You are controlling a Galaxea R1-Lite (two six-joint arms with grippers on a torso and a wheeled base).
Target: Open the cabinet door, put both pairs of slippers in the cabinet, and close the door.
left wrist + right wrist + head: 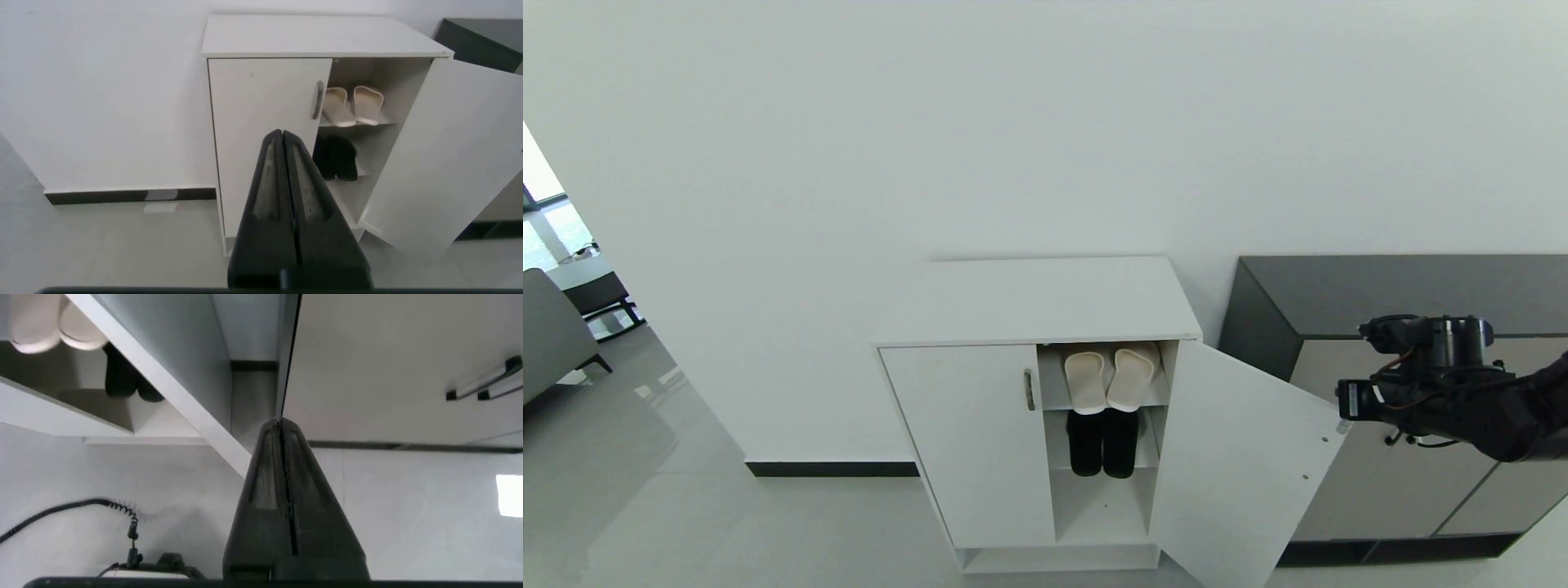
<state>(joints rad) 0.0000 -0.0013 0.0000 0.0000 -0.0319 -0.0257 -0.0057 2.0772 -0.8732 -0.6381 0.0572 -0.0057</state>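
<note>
Nearest the robot, the left gripper [283,140] is held out in front of the cabinet and well apart from it, its two dark fingers pressed flat together on nothing. The right gripper [282,426] is likewise clenched and empty; in the head view it sits just beside the free outer edge of the white right-hand cabinet door [1241,465], though whether it touches that edge cannot be told. This door stands swung wide open toward the robot, while the white left-hand door [968,441] with its small metal bar handle [1029,389] is shut. Behind the open door, inside the white two-door floor cabinet [1045,298], the pair of cream open-backed slippers [1107,377] lies side by side on the upper shelf, and the pair of black slippers [1103,441] lies side by side on the shelf below; the lowest compartment holds nothing that can be seen. Farther right, the dark grey sideboard [1380,294] stands against the same plain white wall [1045,122]. By this showing, the opening and both stowings look done, and what is left is to push the right-hand door shut, for which the right gripper seems well placed.
</note>
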